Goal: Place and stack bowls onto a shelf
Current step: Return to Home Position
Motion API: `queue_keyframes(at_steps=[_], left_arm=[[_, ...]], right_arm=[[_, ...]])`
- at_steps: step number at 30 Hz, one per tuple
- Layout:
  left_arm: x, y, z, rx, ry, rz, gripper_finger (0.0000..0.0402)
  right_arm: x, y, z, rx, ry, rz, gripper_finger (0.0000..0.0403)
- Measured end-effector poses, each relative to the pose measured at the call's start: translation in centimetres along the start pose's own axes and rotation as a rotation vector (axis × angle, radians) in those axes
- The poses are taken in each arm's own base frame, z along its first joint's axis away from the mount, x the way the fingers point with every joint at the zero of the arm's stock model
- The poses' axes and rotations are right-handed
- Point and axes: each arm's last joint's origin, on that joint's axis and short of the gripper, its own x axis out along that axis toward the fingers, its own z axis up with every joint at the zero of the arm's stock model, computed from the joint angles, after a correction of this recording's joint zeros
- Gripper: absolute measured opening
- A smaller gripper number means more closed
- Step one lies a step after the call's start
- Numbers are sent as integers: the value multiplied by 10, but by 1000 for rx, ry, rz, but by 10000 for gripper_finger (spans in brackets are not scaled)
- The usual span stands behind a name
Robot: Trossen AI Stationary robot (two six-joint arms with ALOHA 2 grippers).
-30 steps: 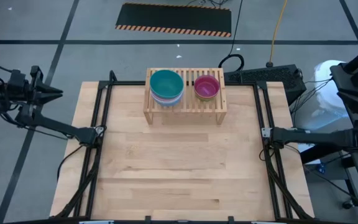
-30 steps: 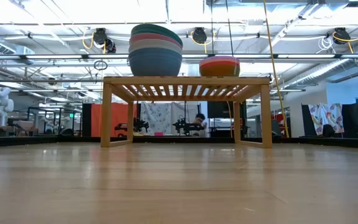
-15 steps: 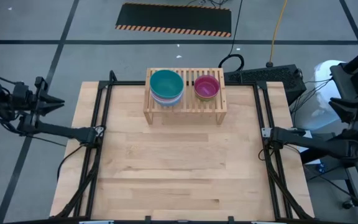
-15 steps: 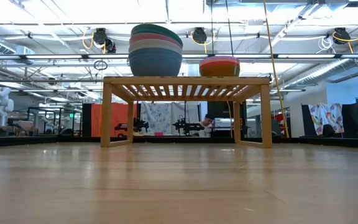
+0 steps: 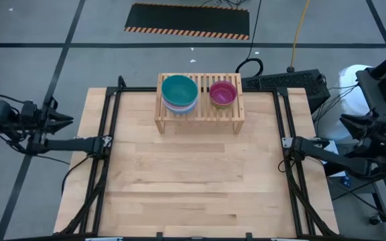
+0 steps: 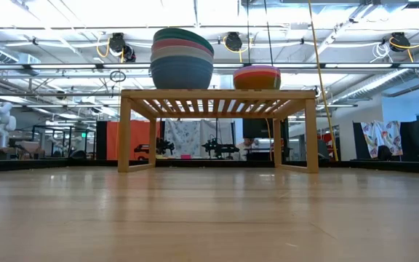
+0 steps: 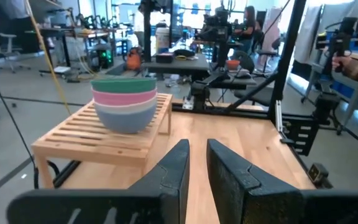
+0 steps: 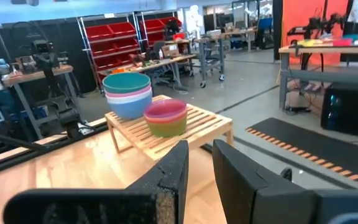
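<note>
The light-wood shelf (image 5: 202, 112) stands on its legs at the table's far edge. A stack of several bowls with a teal one on top (image 5: 179, 92) sits on its left part, and a shorter stack with a pink-purple bowl on top (image 5: 223, 92) sits on its right part. The low view shows both stacks (image 6: 182, 58) (image 6: 257, 76) resting on the slats. My left gripper (image 5: 66, 118) hovers off the table's left edge, slightly open and empty. My right gripper (image 5: 346, 121) hovers off the right edge, slightly open and empty.
The wooden table top (image 5: 193, 181) lies bare in front of the shelf. Black frame rails (image 5: 106, 144) run along both table sides. A striped floor mat (image 5: 187, 21) and cables lie beyond the far edge. The wrist views show workshop benches and people behind.
Both arms have drawn back outside the table: my left gripper has moved toward the near edge, my right gripper toward the near edge. The bowl stacks and the shelf have stayed put.
</note>
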Motion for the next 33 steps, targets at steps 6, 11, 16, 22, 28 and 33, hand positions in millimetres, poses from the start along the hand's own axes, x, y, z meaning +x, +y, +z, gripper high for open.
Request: queue_keyframes(at_steps=[6,11,16,22,28,33], left_arm=[[1,-2,-14,-1,-11,8,60],[6,-4,-17,32,6,-16,60],[15,-5,-14,126,-36,-17,60],[28,-5,-15,148,-41,-17,60],[49,-6,-19,166,-58,-37,60],[72,-7,-25,191,-65,-36,60]], right_arm=[[10,0,-16,37,21,17,66],[19,2,-13,4,1,20,66],[37,7,-6,-54,-79,33,66],[64,14,-8,-84,-91,89,66],[100,20,-17,-90,-93,90,66],[131,24,-29,-95,-110,92,66]])
